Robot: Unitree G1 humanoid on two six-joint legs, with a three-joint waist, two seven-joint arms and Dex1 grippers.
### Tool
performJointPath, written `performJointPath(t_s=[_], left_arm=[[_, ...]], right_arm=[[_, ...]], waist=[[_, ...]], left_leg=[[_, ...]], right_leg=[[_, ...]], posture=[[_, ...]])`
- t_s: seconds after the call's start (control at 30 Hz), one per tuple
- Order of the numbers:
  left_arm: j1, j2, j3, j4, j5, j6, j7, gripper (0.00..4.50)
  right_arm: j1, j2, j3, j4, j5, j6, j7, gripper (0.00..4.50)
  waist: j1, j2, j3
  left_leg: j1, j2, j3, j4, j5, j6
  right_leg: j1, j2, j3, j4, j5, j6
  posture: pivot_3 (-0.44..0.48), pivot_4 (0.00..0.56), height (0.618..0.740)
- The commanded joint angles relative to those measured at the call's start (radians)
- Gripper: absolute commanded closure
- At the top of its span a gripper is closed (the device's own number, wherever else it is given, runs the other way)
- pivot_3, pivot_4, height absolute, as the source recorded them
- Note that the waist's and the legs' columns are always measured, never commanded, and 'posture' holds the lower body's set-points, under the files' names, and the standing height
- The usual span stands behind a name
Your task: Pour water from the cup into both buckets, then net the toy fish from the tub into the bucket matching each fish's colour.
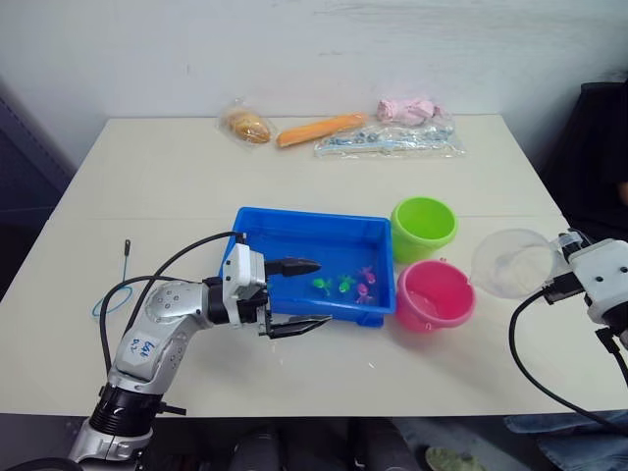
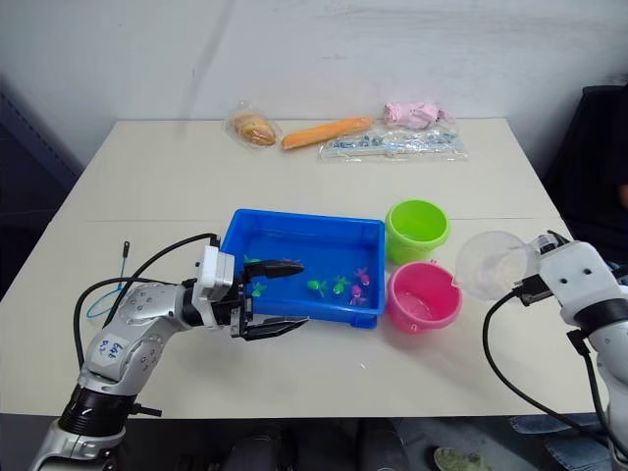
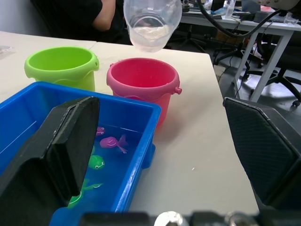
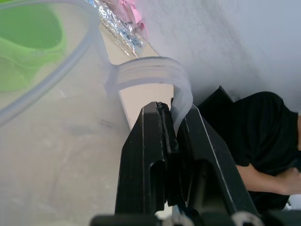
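Right wrist view: right gripper (image 4: 170,123) clamped on the handle of the cup (image 1: 512,263). Head views: cup tipped, rim facing the pink bucket (image 1: 435,294), just beside it, water inside. Left gripper (image 1: 297,296) spread wide at the tub (image 1: 294,228) rim.

You have open surface (image 1: 324,378) along the whole near edge, in front of the tub (image 1: 304,231) and the two buckets. The green bucket (image 1: 424,227) and pink bucket (image 1: 435,294) touch each other and stand just beside the tub's right wall, so no claw passes between them. The net (image 1: 116,294) lies near the left edge. Bags (image 1: 388,140) and a baguette (image 1: 320,130) line the far edge; the middle strip behind the tub is open.
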Motion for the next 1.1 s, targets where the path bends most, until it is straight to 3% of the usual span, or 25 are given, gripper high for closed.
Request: performJointPath(t_s=[0.03, 1.1], left_arm=[[-0.009, -0.005, 0.004, -0.015, 0.006, -0.021, 0.002, 0.0], [-0.003, -0.027, 0.005, -0.01, 0.032, -0.052, 0.026, 0.0]], right_arm=[[-0.021, 0.004, -0.006, -0.014, -0.07, -0.06, -0.043, 4.44], [-0.048, -0.002, 0.043, 0.122, -0.376, -0.406, -0.149, 4.44]], waist=[[0.0, 0.0, 0.0], [-0.001, 0.0, 0.0]], left_leg=[[0.0, 0.0, 0.0, 0.0, 0.0, 0.0], [0.0, 0.0, 0.001, 0.001, 0.0, -0.001]], right_leg=[[0.0, 0.0, 0.0, 0.0, 0.0, 0.0], [0.0, 0.0, 0.001, 0.0, 0.0, 0.0]], posture=[[0.0, 0.15, 0.74], [0.0, 0.15, 0.74]])
